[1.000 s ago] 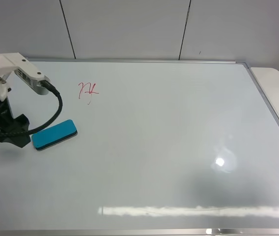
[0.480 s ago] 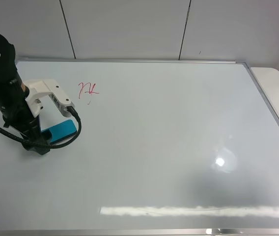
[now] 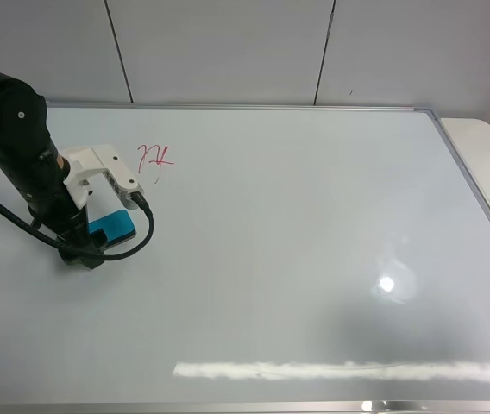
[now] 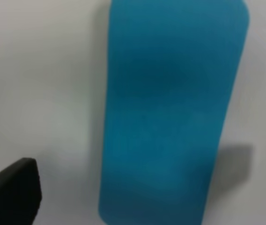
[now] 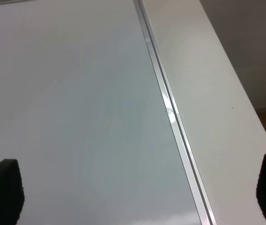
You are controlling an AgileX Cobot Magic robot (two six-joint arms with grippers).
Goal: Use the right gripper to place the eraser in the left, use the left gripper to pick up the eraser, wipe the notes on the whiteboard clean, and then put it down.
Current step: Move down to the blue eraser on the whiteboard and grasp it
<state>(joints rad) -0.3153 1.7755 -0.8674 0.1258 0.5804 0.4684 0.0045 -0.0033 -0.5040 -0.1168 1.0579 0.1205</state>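
The teal-blue eraser (image 3: pixel 116 228) lies flat on the whiteboard (image 3: pixel 297 224) at the left, partly covered by my left arm (image 3: pixel 29 155), which reaches down over it. In the left wrist view the eraser (image 4: pixel 170 108) fills the middle. My left gripper (image 4: pixel 144 192) is open, one fingertip on each side of the eraser's near end and apart from it. The red notes (image 3: pixel 154 157) sit just beyond the eraser, uncovered. My right gripper (image 5: pixel 135 190) is open and empty above the board's right edge. It does not show in the exterior high view.
The board's silver frame (image 5: pixel 170 112) runs along its right side, with a strip of white table (image 3: pixel 486 164) beyond it. A grey panelled wall (image 3: pixel 228 52) stands behind the board. A black cable (image 3: pixel 137 237) loops from the left wrist beside the eraser.
My left arm has swung in from the left edge and come down over the eraser, covering most of it. The eraser and notes have not moved.
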